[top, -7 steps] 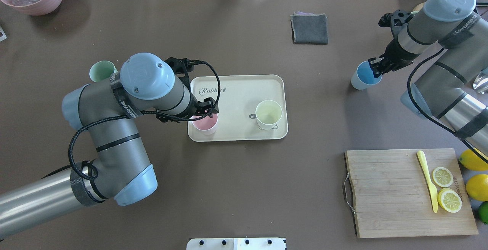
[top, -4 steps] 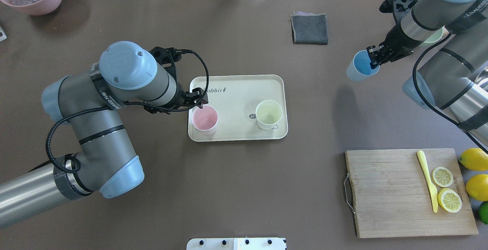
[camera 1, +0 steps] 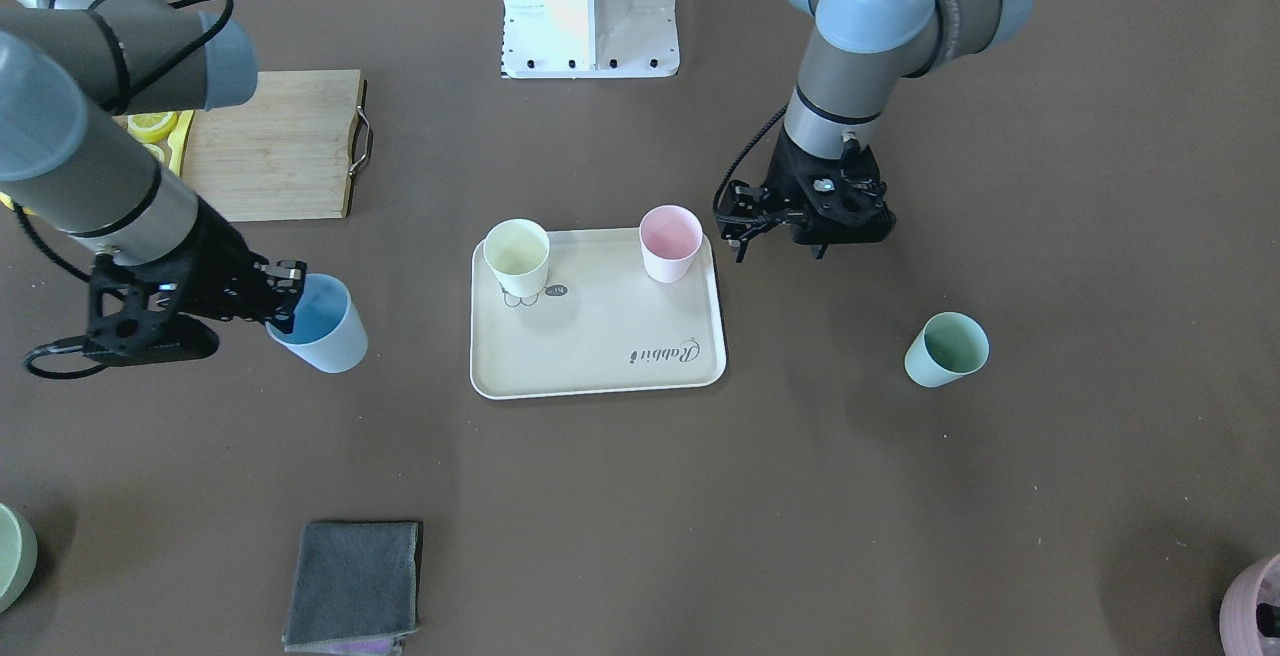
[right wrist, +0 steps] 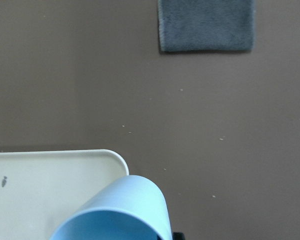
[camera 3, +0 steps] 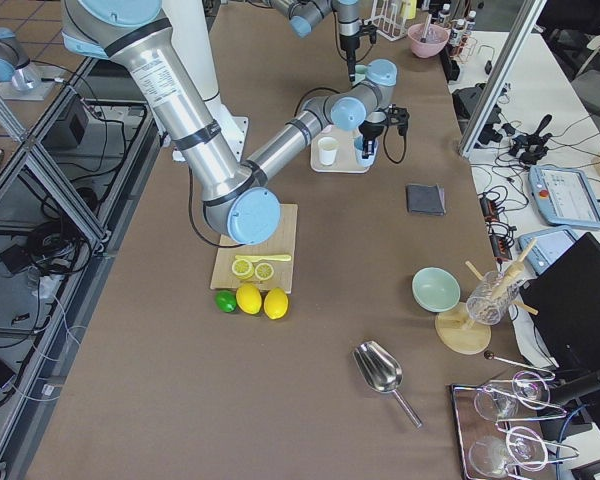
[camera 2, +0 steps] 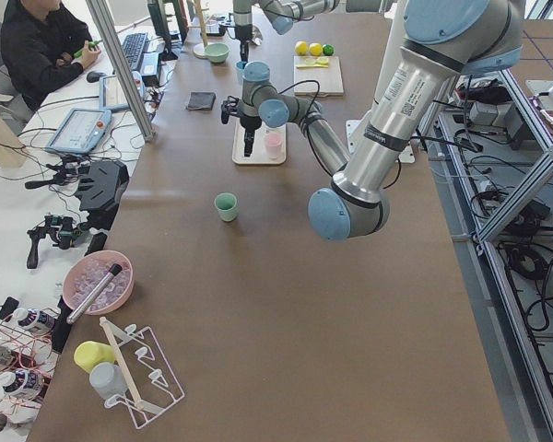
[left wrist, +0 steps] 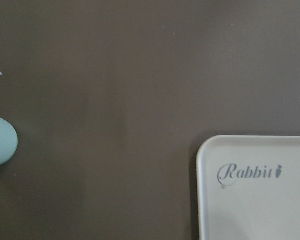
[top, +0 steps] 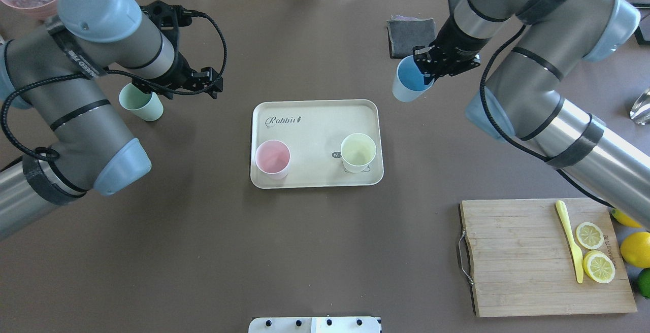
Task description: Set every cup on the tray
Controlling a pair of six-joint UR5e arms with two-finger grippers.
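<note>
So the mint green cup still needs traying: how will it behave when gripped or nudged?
Mint green cup: probably light, since it looks empty and the similar blue cup hangs tilted from the right gripper pinching its rim. Likely stiff: that pinched rim looks undistorted. Its base is narrower than its mouth, so a high push might tip it.

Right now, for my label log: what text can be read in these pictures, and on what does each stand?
"Rabbit": script on the tray.
"hi": small speech bubble on the tray, beside the yellow cup.
Lettering on the arm straps and on the cutting board: too small to read.
</note>
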